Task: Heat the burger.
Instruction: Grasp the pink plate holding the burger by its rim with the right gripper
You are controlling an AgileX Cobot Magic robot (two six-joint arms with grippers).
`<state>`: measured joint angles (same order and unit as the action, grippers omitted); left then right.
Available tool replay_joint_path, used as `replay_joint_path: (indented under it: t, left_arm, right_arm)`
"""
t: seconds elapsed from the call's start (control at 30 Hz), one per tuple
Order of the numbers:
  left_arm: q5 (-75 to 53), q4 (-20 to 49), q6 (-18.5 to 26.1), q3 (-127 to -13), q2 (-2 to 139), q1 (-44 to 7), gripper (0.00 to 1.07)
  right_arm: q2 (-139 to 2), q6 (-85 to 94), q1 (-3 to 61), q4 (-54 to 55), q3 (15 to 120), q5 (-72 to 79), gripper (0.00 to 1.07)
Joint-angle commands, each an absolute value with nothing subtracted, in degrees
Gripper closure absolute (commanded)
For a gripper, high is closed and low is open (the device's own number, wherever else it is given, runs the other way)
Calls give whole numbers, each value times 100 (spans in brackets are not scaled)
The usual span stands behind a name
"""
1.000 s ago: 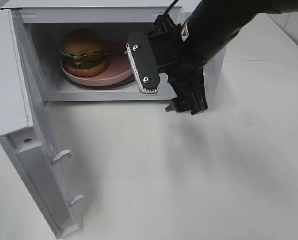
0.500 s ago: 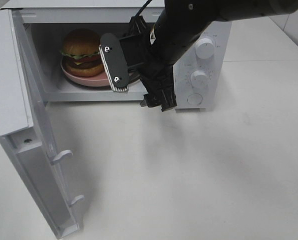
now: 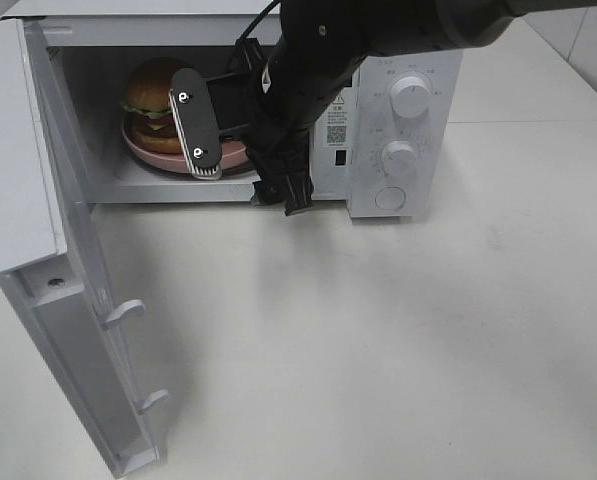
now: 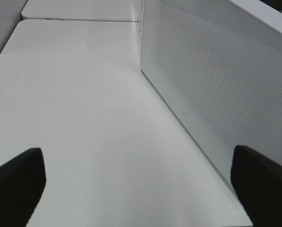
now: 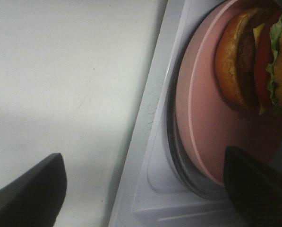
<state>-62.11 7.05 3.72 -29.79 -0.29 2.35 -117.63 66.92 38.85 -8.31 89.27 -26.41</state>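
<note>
1. Inside the open white microwave (image 3: 403,60), your burger (image 3: 154,92) sits on a smooth pink round plate (image 3: 146,158): glossy golden-brown bun, ruffled green lettuce, red tomato, yellow cheese, dark patty.
2. The plate rests on a dark-rimmed round turntable (image 5: 176,156); the microwave door (image 3: 48,260) stands swung wide.
3. Your right gripper (image 3: 240,160) hangs at the oven mouth, jaws spread wide and empty. One flat black finger (image 3: 195,125) stands in front of the burger, which lies deeper in the cavity, beyond the fingertips and not between them.
4. Your left gripper (image 4: 141,189) is also spread wide and empty, over the matte white table (image 4: 84,118), beside a finely dotted white panel (image 4: 207,80).
</note>
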Motion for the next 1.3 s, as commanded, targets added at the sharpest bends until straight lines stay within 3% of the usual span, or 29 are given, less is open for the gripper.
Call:
replay_joint_path:
  t: [0.03,1.3]
  left_arm:
    - [-6148,745,332,-2979,-126,229,7]
    - [-6148,745,332,-2979,-126,229,7]
  right_arm:
    - [-12026,6480,3896,-814,9265,-2630,21]
    - [-13906,6050,3873,-831,11620,-2813,27]
